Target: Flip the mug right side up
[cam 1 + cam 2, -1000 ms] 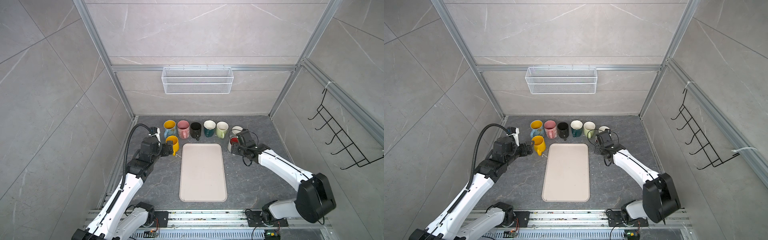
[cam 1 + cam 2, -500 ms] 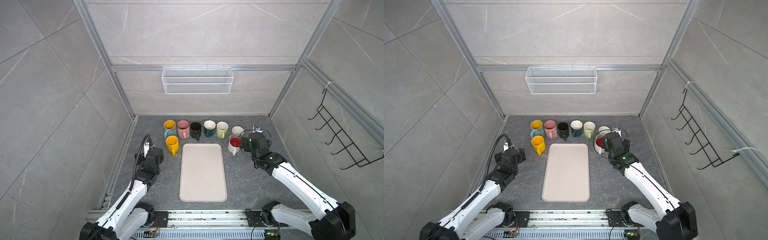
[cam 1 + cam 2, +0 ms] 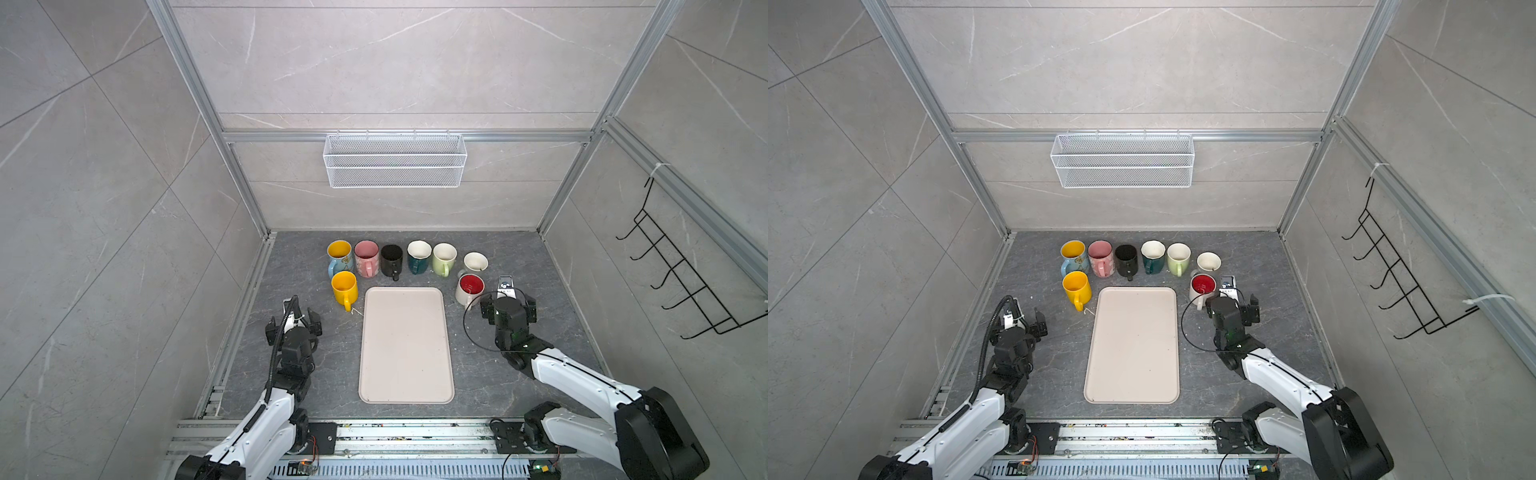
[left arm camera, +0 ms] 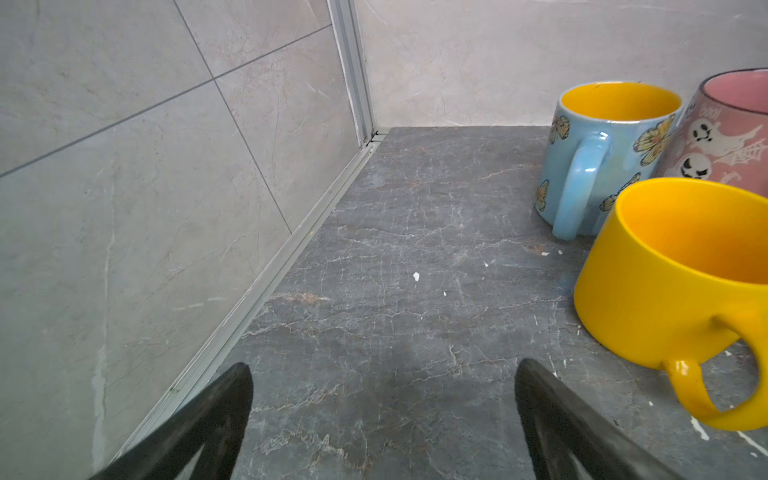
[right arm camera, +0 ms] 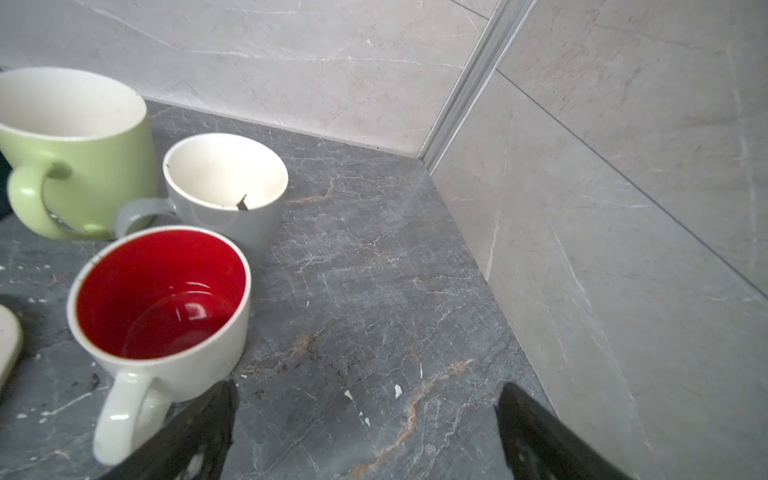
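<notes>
Centre frame on the bench [image 3: 473, 386], every mug is standing mouth-up, the yellow mug [image 3: 344, 287] and red-lined mug [image 3: 470, 287] nearest me. I am holding my left tool [image 3: 293, 322] and right tool [image 3: 508, 307] spread, gripping nothing; the righting seems finished, leaving only pulling clear.

Brightness: bright, soft and even in both top views; no lamp in sight.
Shadows: faint and short beneath the mugs on the worktop [image 3: 511, 257].
Glare: small white highlights inside the red-lined mug [image 5: 187, 309]; a sheen on the blue mug [image 4: 582, 166] at its handle.
Blur: fingers [image 4: 224, 399] dark and soft-edged in both wrist views.
Distortion: wide-angle; frame posts [image 3: 208, 120] splay outward in the top views.
</notes>
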Robot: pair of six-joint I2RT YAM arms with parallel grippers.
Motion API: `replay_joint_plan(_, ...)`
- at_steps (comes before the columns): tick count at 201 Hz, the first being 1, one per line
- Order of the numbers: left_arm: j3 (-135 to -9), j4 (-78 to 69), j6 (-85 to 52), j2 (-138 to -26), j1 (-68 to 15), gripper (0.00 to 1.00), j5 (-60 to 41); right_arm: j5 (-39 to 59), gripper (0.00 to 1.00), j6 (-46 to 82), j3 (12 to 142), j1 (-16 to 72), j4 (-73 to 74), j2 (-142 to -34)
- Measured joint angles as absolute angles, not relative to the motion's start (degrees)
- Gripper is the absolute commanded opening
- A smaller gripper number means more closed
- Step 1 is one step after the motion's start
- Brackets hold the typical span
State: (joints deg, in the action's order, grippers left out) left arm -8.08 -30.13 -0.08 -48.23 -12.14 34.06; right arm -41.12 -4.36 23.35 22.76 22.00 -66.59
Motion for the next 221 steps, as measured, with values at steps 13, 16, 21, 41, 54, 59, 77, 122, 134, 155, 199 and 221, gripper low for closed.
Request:
replay_joint_plan(13,-8.1,-32.1,0.3,-50.9,-11.6,1.00,32.6,-40.3,0.99,-4.6,21.6,22.3,25.8,-68.3)
replay_joint_plan(16,-8.1,-32.4,0.4,-51.5,-11.5,1.00,32.4,-40.0,0.99,-4.6,21.4,22.2,26.7,-68.7)
replay_joint_plan(21,-8.1,-33.1,0.5,-52.8,-11.3,1.00,31.9,-39.6,0.99,-4.7,21.0,22.1,28.2,-69.4)
replay_joint_plan(41,-8.1,-35.6,0.9,-57.8,-10.9,1.00,30.5,-38.6,0.99,-4.8,20.0,21.8,34.2,-73.1)
replay_joint_plan(54,-8.1,-37.2,1.1,-60.7,-10.8,1.00,29.8,-38.3,1.00,-5.0,19.5,21.5,38.2,-75.7)
replay_joint_plan(59,-8.1,-37.8,1.2,-61.5,-10.8,1.00,29.5,-38.1,1.00,-5.2,19.3,21.3,39.5,-76.6)
replay_joint_plan(77,-8.1,-39.8,1.7,-63.8,-10.3,1.00,28.3,-36.2,1.00,-5.6,19.0,20.2,42.7,-78.6)
replay_joint_plan(122,-8.6,-45.3,2.2,-68.8,-6.5,0.99,23.1,-28.0,0.99,-5.1,19.1,16.2,48.3,-83.5)
replay_joint_plan(134,-8.6,-47.4,2.0,-70.2,-5.0,0.99,21.3,-25.5,1.00,-4.8,19.1,15.0,49.0,-83.5)
replay_joint_plan(155,-8.6,-52.6,1.1,-74.0,-1.7,1.00,18.2,-21.8,1.00,-4.3,19.1,13.4,49.5,-83.5)
replay_joint_plan(199,-12.6,-54.4,0.1,-83.9,0.5,1.00,13.4,-12.1,0.99,-2.0,20.3,7.4,49.6,-85.6)
replay_joint_plan(221,-16.0,-52.6,-0.1,-86.0,0.5,1.00,12.6,-9.2,0.99,-1.2,20.3,6.2,49.6,-86.8)
